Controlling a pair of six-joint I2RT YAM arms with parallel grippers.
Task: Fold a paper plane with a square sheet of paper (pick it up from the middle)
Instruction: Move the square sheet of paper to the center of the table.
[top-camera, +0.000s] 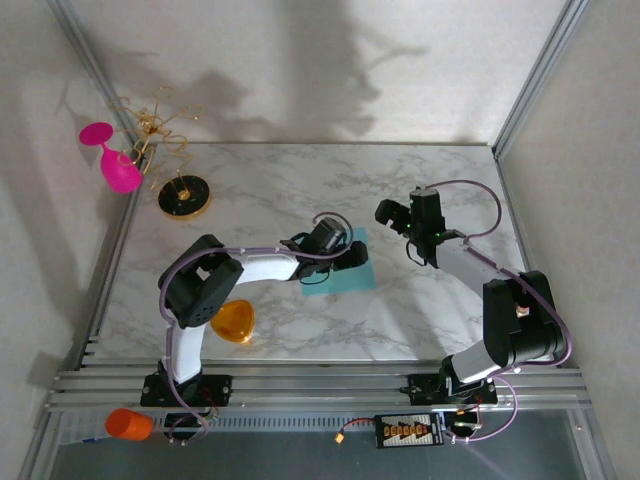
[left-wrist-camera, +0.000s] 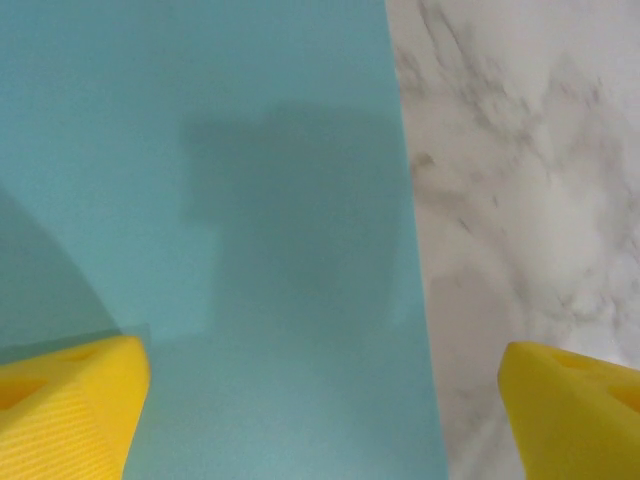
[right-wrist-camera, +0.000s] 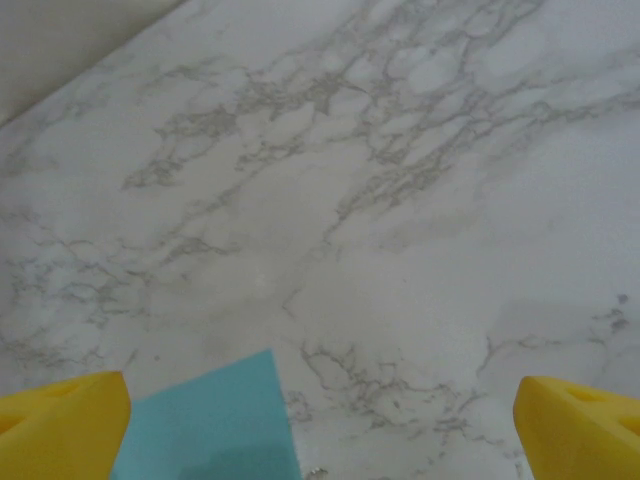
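**Location of the work piece.** The square sheet of paper (top-camera: 345, 280) lies flat on the marble table (top-camera: 270, 205), just right of centre in the top view. No crease or fold can be made out on it, so I judge the folding not yet begun.

**Left gripper** (top-camera: 352, 256). It hangs low over the sheet with its pincer spread wide and nothing between the pads. In the left wrist view (left-wrist-camera: 320, 420) the lower-left fingertip (left-wrist-camera: 65, 410) sits above the teal sheet (left-wrist-camera: 220, 200). The lower-right one is above bare marble (left-wrist-camera: 530, 200), past the sheet's straight edge. Contact with the paper cannot be confirmed.

**Right gripper** (top-camera: 392, 213). It stands apart, up and to the right of the sheet, its pincer also spread and empty. In its own view (right-wrist-camera: 320, 430) one corner of the sheet (right-wrist-camera: 215, 420) shows at the lower left.

**Handling assessment.**
- The sheet looks thin, very light and limp, and it lies flush to a smooth top, so there is no raised edge to get under.
- It is likely to slide rather than lift if pushed sideways.
- It will crumple or take a stray crease under a hard pinch (a fault that would spoil later folds).
- The hold should be at the middle of the sheet, pads pressed down and drawn together to raise a small ridge. As the left pincer now straddles an edge, I judge it needs shifting inward first.

**Other items.** A pink glass (top-camera: 110, 160) at upper left and an orange rounded piece (top-camera: 233, 322) at lower left are well apart from the sheet.
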